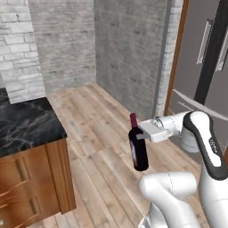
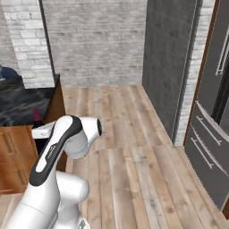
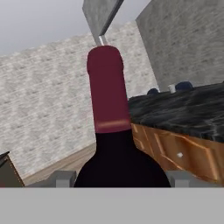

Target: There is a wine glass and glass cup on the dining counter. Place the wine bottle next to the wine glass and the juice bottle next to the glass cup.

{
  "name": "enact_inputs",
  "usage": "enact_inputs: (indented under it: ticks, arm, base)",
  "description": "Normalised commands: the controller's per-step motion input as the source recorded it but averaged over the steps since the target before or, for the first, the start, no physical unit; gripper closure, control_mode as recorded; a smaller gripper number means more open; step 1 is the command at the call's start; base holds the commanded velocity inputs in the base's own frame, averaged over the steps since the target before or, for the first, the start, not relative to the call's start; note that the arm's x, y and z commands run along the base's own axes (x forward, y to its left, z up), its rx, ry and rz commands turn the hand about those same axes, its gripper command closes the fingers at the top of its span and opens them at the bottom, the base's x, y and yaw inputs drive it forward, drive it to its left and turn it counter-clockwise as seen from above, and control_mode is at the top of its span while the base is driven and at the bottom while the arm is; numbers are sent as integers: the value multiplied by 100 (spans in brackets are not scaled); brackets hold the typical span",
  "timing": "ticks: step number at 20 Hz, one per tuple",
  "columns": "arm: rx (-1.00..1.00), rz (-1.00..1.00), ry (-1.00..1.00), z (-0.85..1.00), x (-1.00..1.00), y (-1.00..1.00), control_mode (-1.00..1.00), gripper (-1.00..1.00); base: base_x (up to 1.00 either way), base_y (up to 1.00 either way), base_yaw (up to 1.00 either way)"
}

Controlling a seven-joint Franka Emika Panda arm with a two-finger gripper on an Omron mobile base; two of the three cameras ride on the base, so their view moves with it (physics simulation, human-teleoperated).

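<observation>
My gripper (image 1: 141, 135) is shut on the wine bottle (image 1: 138, 151), a dark bottle with a dark red neck capsule, and holds it upright in the air over the wooden floor. In the hand view the wine bottle (image 3: 107, 92) rises between the fingertips (image 3: 61, 178). The dining counter (image 1: 26, 120), black marble on a wood base, lies to the bottle's left; its near end is about a bottle's height away. In the right base view my arm covers most of the wine bottle (image 2: 36, 117). A tiny whitish shape (image 3: 171, 88) far along the dining counter (image 3: 188, 111) is too small to name. Wine glass and juice bottle are out of view.
A tall grey fridge (image 1: 202, 67) with wood trim stands to the right, next to a dark grey wall block (image 1: 133, 49). Brick walls close the back. Open wooden floor (image 2: 134, 134) runs between counter and fridge. Dark blue things (image 3: 183, 85) sit far along the counter.
</observation>
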Motion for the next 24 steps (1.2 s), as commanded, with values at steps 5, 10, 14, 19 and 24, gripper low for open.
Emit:
enact_inputs:
  ticks: [5, 10, 14, 19, 24]
  arm:
    - [0, 0, 0, 0, 0, 0, 100, 100]
    - [0, 0, 0, 0, 0, 0, 100, 100]
    - [0, 0, 0, 0, 0, 0, 100, 100]
    - [0, 0, 0, 0, 0, 0, 100, 100]
    - [0, 0, 0, 0, 0, 0, 100, 100]
  base:
    - [78, -39, 5]
    - [78, -33, 11]
    - [80, -34, 9]
    - [78, -36, 9]
    - [76, -37, 9]
